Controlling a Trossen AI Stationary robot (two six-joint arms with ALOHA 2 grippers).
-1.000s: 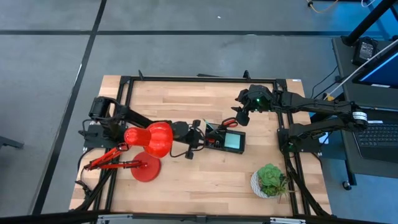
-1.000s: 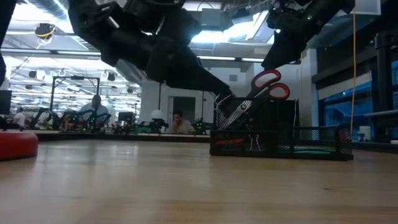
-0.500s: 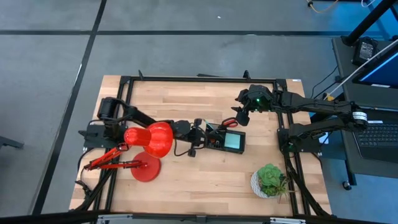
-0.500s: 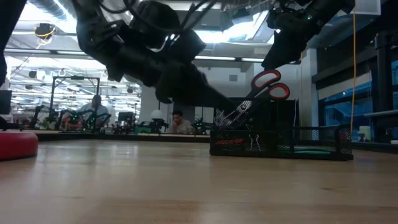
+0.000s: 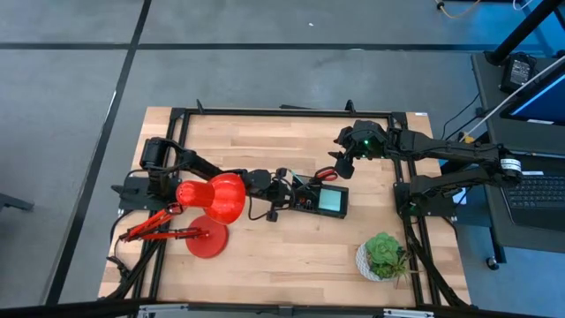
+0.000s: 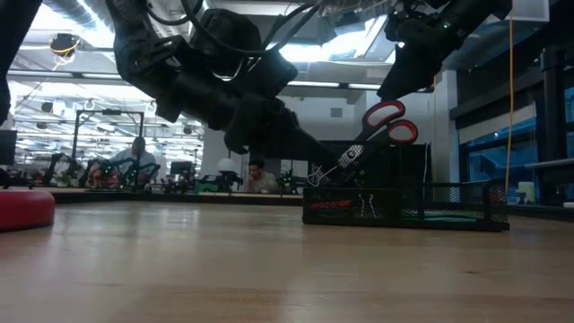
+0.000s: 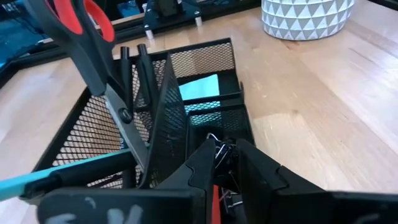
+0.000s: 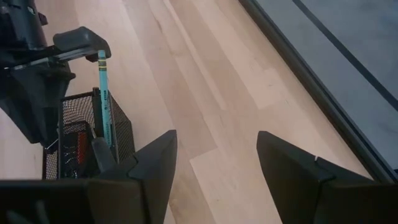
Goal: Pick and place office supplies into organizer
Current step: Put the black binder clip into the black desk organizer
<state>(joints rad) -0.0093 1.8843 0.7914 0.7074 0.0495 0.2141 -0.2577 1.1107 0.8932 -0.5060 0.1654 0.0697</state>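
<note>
From above, the left gripper (image 5: pixel 284 193) sits at the left end of the black organizer (image 5: pixel 321 200) in the middle of the table, a little nearer it than a second ago. The right gripper (image 5: pixel 341 162) hangs just behind the organizer, unmoved, beside the red scissors (image 5: pixel 325 174). A red lamp (image 5: pixel 212 200) covers part of the left arm, and a potted plant (image 5: pixel 383 254) stands near the front right corner.

From table height, the left arm has swung lower toward the organizer (image 6: pixel 404 212), where the scissors (image 6: pixel 386 123) stand upright with their handles up.

The left wrist camera shows the left gripper (image 7: pixel 225 171) with its fingers nearly closed over binder clips (image 7: pixel 222 158) in the organizer's end compartment; whether it grips one I cannot tell. A blue sticky pad (image 7: pixel 200 88) lies in the far compartment.

The right wrist camera shows the right gripper (image 8: pixel 216 162) spread wide and empty above bare wood, with a teal pen (image 8: pixel 104 96) standing in the organizer.
</note>
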